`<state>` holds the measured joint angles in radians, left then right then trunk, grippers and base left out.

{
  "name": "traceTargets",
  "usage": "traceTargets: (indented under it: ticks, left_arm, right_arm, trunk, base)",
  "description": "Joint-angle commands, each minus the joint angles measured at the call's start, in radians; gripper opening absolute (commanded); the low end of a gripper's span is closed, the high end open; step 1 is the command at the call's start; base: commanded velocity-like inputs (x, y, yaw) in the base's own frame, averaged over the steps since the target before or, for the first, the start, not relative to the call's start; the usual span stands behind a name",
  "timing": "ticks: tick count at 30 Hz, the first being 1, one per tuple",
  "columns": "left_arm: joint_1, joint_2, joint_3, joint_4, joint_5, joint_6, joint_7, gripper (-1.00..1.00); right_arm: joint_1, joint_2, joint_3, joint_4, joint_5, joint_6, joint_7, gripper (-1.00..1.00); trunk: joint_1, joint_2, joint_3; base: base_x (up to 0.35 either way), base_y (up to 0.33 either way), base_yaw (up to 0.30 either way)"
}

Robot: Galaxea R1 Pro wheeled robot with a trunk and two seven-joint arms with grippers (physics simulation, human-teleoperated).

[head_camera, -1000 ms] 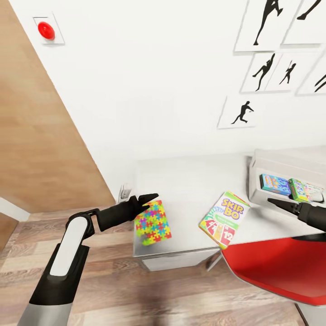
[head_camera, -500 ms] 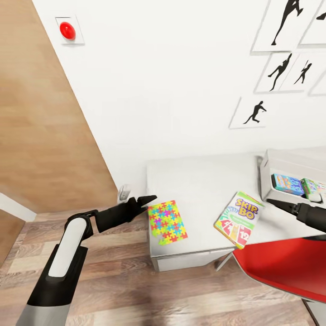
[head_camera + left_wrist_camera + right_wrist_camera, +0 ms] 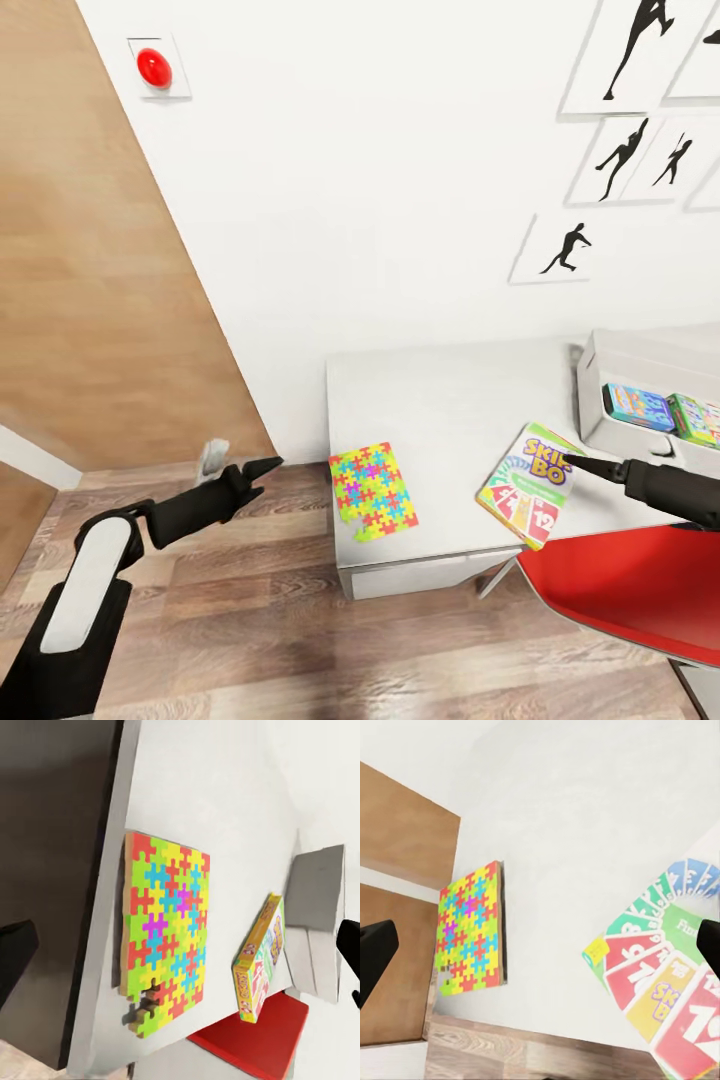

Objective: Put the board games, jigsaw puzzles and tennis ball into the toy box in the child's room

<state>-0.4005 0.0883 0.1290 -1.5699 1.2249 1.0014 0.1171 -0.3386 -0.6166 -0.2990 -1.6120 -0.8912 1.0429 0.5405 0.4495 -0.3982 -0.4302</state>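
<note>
While the jigsaw puzzle [image 3: 374, 491] lies flat at the near left corner of the table [image 3: 450, 400], just below the frame's centre in the head view, the left gripper [image 3: 268, 467] hangs to its left over the wood floor [image 3: 260, 620], clear of the table edge. Half a second ago that gripper's tips were at the puzzle's upper left corner; it has since drawn back toward the lower left and holds nothing, its jaws spread apart in the left wrist view. The right gripper [image 3: 573, 461], at the right of the frame, has advanced so that its tip now overlaps the upper right edge of the Skip-Bo box [image 3: 529, 484]; it grips nothing, and its jaws stand wide apart in the right wrist view. Further right, the toy box [image 3: 640, 365] holds a blue game box [image 3: 637, 404] and a green one [image 3: 694, 417].
</note>
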Motion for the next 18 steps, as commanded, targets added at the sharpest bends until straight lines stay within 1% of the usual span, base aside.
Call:
traceTargets:
  ticks: [1,3,4,5,6,8,9,11,15,17,18]
  left_arm:
    - [0.000,0.000,0.002,-0.001,0.014,0.004,0.010,1.00]
    - [0.029,0.007,0.058,0.002,0.013,0.004,0.009,1.00]
    - [0.029,0.007,0.058,0.002,0.013,0.004,0.009,1.00]
    - [0.040,0.008,0.078,0.004,0.013,0.004,0.008,1.00]
    - [0.040,0.008,0.078,0.004,0.013,0.004,0.008,1.00]
    - [0.057,0.009,0.106,0.006,0.012,0.004,0.007,1.00]
    - [0.057,0.009,0.106,0.006,0.012,0.004,0.007,1.00]
    - [0.070,0.008,0.123,0.013,0.011,0.003,0.007,1.00]
    - [0.086,0.005,0.129,0.027,0.009,0.003,0.006,1.00]
    - [0.103,0.004,0.131,0.048,-0.001,-0.001,0.006,1.00]
    - [0.103,0.004,0.131,0.048,-0.001,-0.001,0.006,1.00]
  right_arm:
    - [-0.001,0.000,0.000,0.000,0.007,0.004,0.008,1.00]
    - [-0.006,0.000,0.030,0.000,0.030,0.004,-0.016,1.00]
    - [-0.006,0.000,0.030,0.000,0.030,0.004,-0.016,1.00]
    - [-0.008,0.001,0.042,0.001,0.039,0.004,-0.028,1.00]
    - [-0.008,0.001,0.042,0.001,0.039,0.004,-0.028,1.00]
    - [-0.014,0.001,0.059,0.001,0.051,0.004,-0.048,1.00]
    - [-0.014,0.001,0.059,0.001,0.051,0.004,-0.048,1.00]
    - [-0.025,0.001,0.070,0.001,0.060,0.004,-0.062,1.00]
    - [-0.038,0.001,0.077,0.001,0.066,0.004,-0.072,1.00]
    - [-0.048,0.001,0.082,0.001,0.070,0.004,-0.078,1.00]
    - [-0.048,0.001,0.082,0.001,0.070,0.004,-0.078,1.00]
  trunk:
    - [0.001,-0.002,-0.001]
    - [0.001,-0.002,-0.001]
    - [0.001,-0.002,-0.001]
    - [0.001,-0.002,-0.001]
    - [0.001,-0.002,-0.001]
    - [0.001,-0.002,-0.001]
    - [0.001,-0.002,-0.001]
    - [0.001,-0.002,-0.001]
    - [0.001,-0.002,-0.001]
    - [0.001,-0.002,-0.001]
    - [0.001,-0.002,-0.001]
  base:
    - [0.000,0.008,0.000]
    - [0.000,0.006,0.000]
    - [0.000,0.005,0.000]
    - [0.000,0.004,0.000]
    - [0.000,0.004,0.000]
    - [0.000,0.003,0.000]
    - [0.000,0.003,0.000]
    - [0.000,0.002,0.000]
    - [0.000,0.001,0.000]
    - [0.000,0.000,0.000]
    - [0.000,0.000,0.000]
